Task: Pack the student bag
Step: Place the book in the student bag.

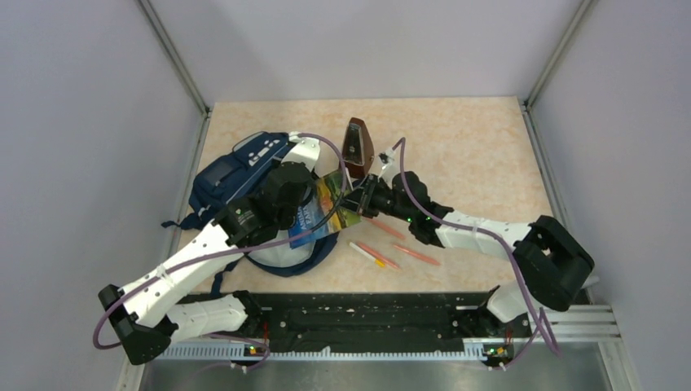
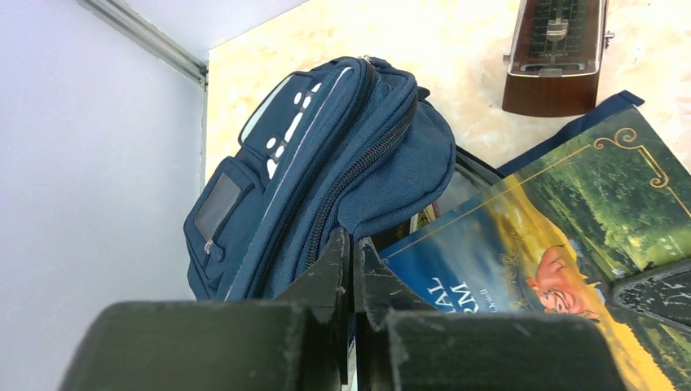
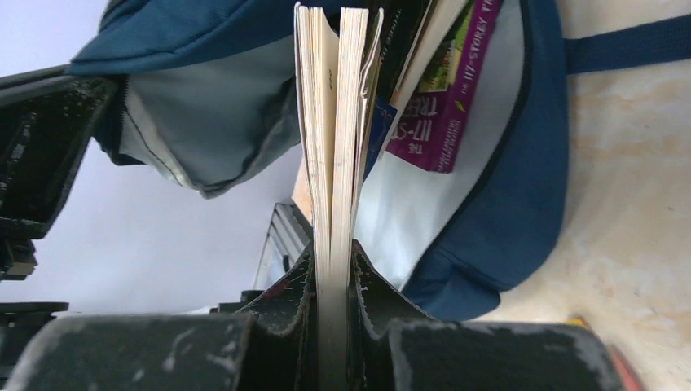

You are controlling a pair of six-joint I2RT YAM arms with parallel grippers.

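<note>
Right gripper (image 3: 332, 265) jaws clamped narrow on page edge of thin colourful-covered paperback book (image 3: 330, 122), its far end in the mouth of the navy blue fabric backpack (image 3: 497, 204) just ahead. Left gripper (image 2: 352, 252) jaws pressed together, backpack directly ahead; any hold on fabric unclear

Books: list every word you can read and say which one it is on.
"THE 117-STOREY TREE", cut off: purple book in the bag.
"AL" and "RM", rest hidden: held book cover.
Small line beneath on that cover: too blurred to read.
</note>
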